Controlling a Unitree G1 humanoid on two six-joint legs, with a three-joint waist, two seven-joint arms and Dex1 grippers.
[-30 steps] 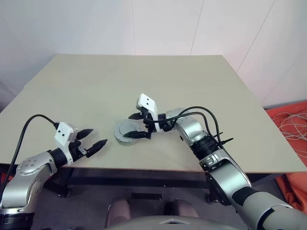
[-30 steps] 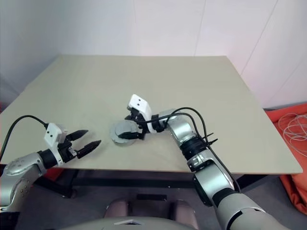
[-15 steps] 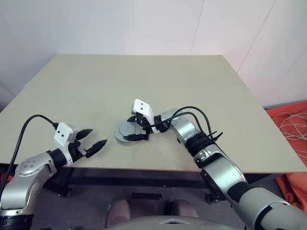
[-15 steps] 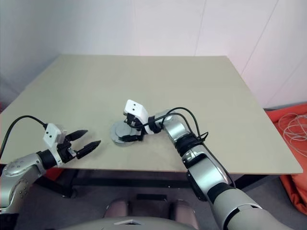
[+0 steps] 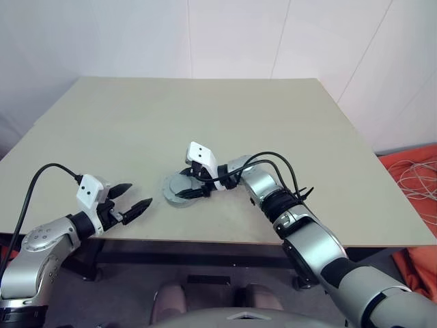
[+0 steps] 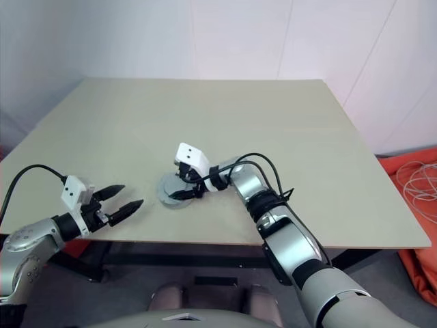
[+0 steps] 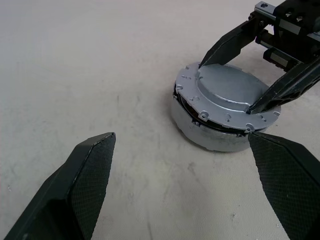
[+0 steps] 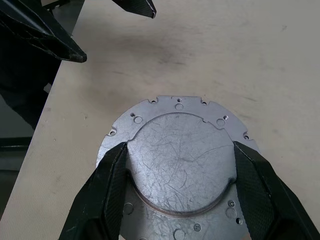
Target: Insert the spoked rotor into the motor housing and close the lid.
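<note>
The grey lid [image 7: 227, 85] lies on the round silver motor housing [image 7: 200, 136] near the table's front edge, with a dark gap under its flange on one side. My right gripper [image 8: 178, 145] reaches in from the right. Its fingertips [image 8: 120, 155] press on opposite sides of the lid's raised round centre, so it is shut on the lid. My left gripper [image 5: 141, 194] hovers open at the front left, a hand's width from the housing, pointing at it. The spoked rotor is hidden.
The beige table [image 5: 273, 116] stretches back to a white wall. The housing sits close to the table's front edge [image 5: 225, 240]. An orange cloth with pale cables [image 5: 416, 179] lies on the floor to the right.
My right gripper's fingers have drawn in from wide open onto the lid's raised centre, and its forearm has dropped lower. The left arm has not moved.
</note>
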